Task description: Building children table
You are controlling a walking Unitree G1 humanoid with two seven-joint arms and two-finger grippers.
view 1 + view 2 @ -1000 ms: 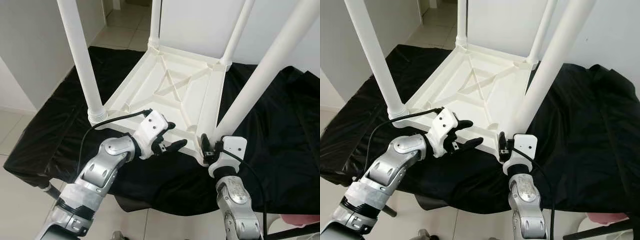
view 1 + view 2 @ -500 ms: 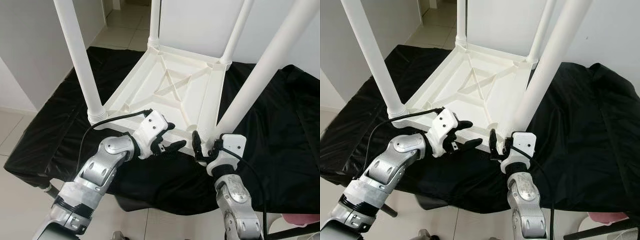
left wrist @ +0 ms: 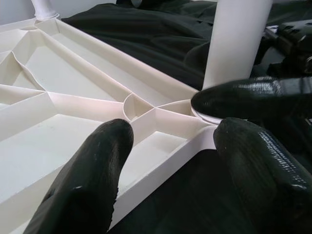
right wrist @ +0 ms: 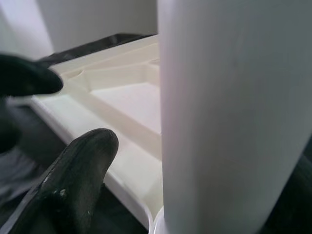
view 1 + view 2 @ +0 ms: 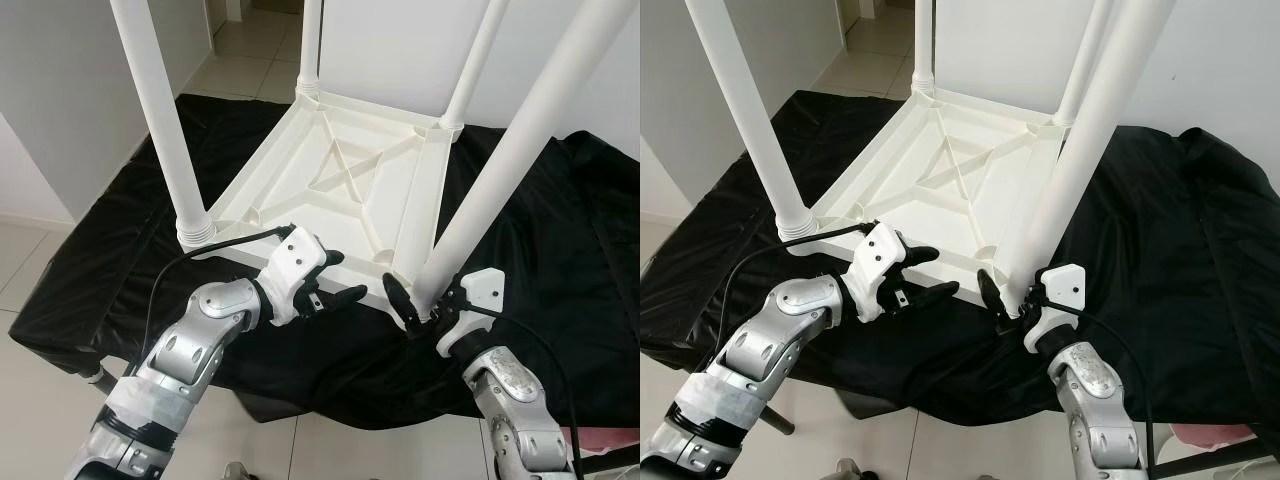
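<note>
The white children table (image 5: 350, 180) lies upside down on a black cloth (image 5: 560, 250), with its ribbed underside facing up and its four legs pointing upward. The near right leg (image 5: 510, 150), the one closest to the right arm, is the landmark here: it stands in the near right corner socket of the table, and it seems to lean a little, though I cannot tell whether it is fully seated. The main risk, as I judge it, is that this leg is not tight in its socket; if the right gripper (image 5: 418, 308) turns or pushes it off axis, the leg could jam, come loose or tip, and the light plastic table could slide on the smooth cloth. The right gripper is at the foot of this leg, with its fingers spread wide on either side of the base; whether they press on the leg is not clear, so it does not seem to hold it firmly. The left gripper (image 5: 328, 282) is beside the same leg, at the near rim of the table, with its fingers apart over the rim edge and nothing clamped between them. It may be there to steady the table.
</note>
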